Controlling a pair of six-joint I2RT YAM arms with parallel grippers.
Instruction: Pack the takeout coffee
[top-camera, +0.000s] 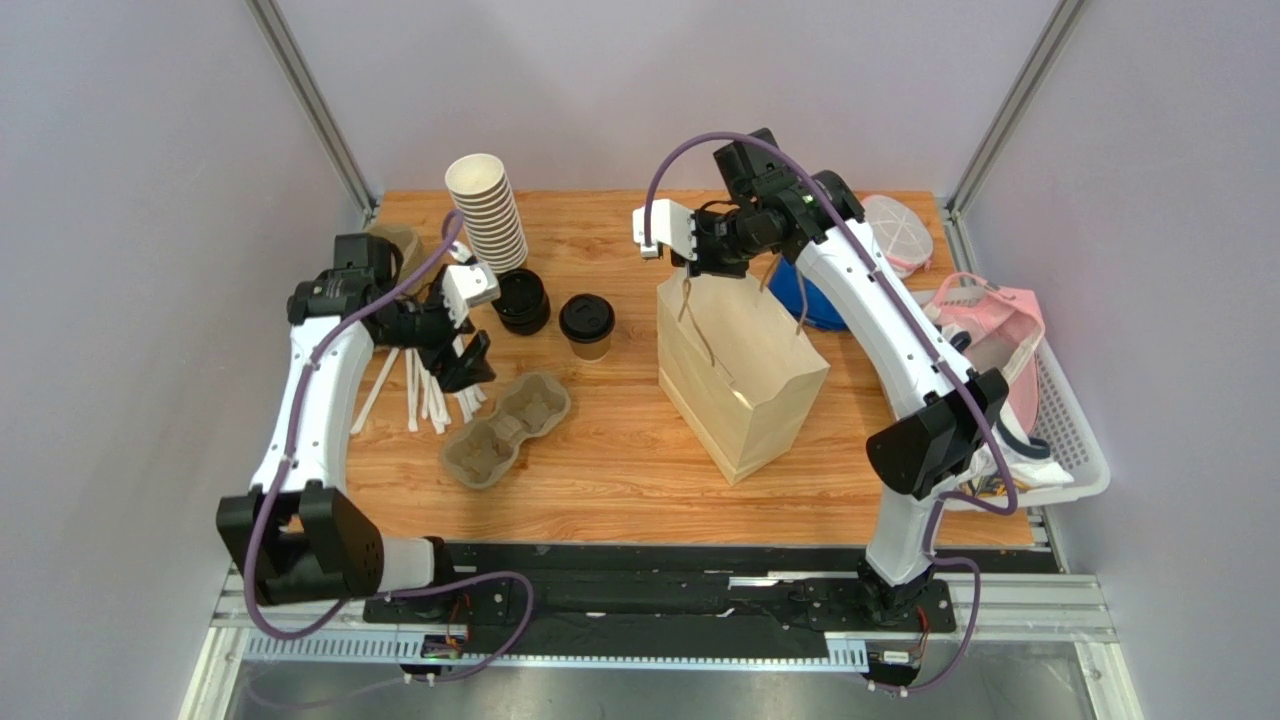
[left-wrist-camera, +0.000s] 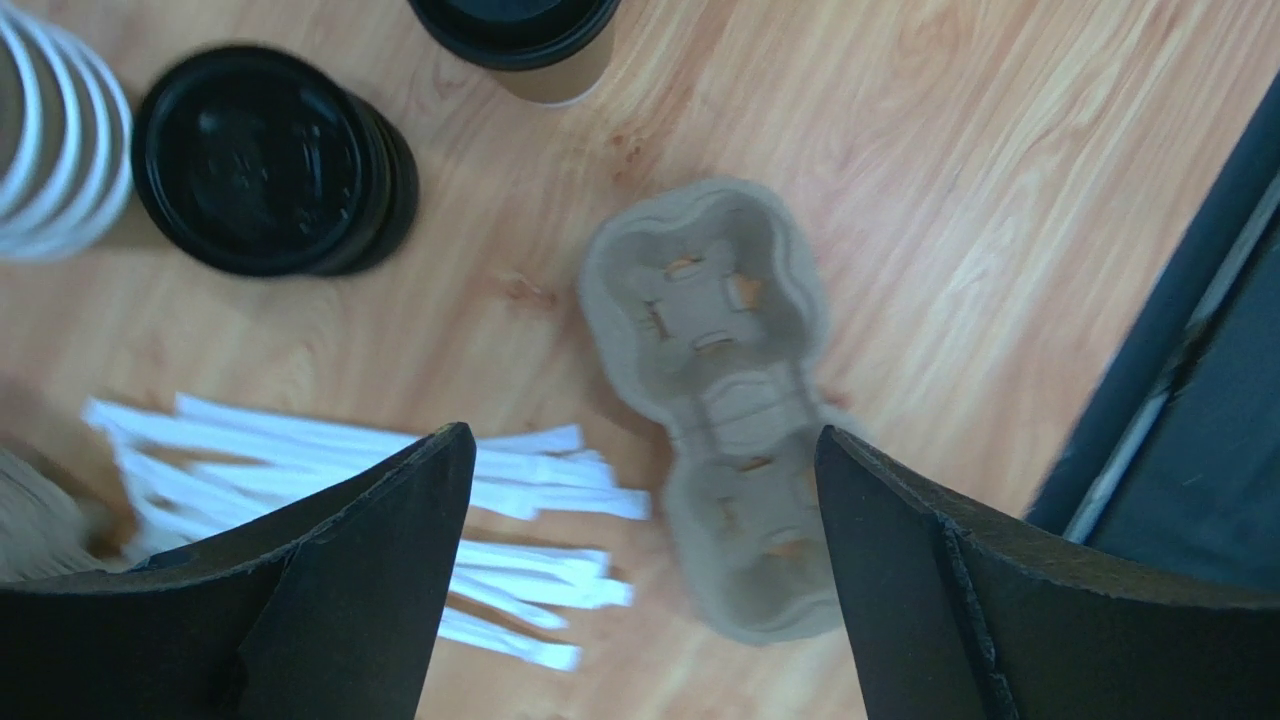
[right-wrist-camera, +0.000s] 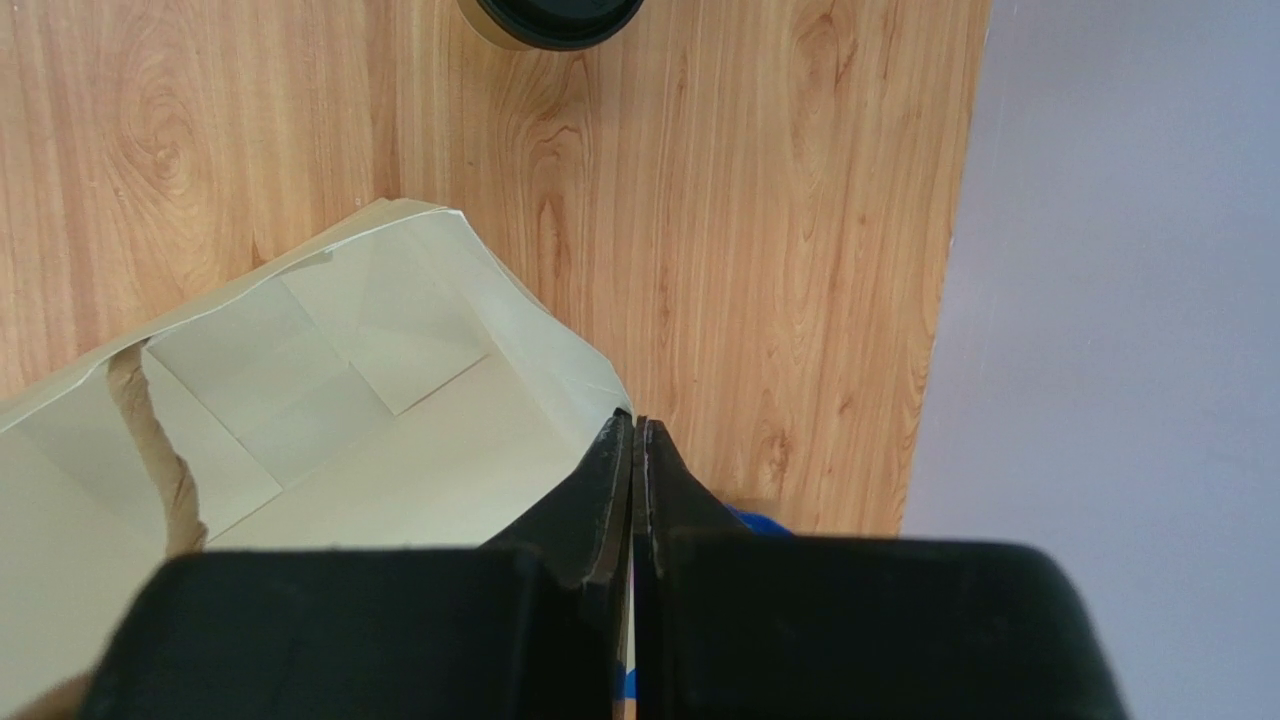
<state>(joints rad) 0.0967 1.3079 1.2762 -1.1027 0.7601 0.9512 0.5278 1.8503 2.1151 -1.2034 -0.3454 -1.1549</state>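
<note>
Left claw (left-wrist-camera: 646, 450), spread and empty, hangs over the cup carrier (left-wrist-camera: 706, 345); takeout coffee (left-wrist-camera: 519, 38) stands upright just ahead of it, nearest your left arm. Right claw (right-wrist-camera: 634, 428) pinches the rim of the paper bag (right-wrist-camera: 346, 390).

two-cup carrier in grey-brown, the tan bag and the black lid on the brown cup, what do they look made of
Grey-brown two-cup carrier: moulded paper pulp by its look, matte and fibrous, soft rounded edges. Tan flat-bottomed bag: kraft paper, matte, sharp fold creases. Round black lid on the small brown cup: probably thin plastic, smooth with slight sheen.
</note>
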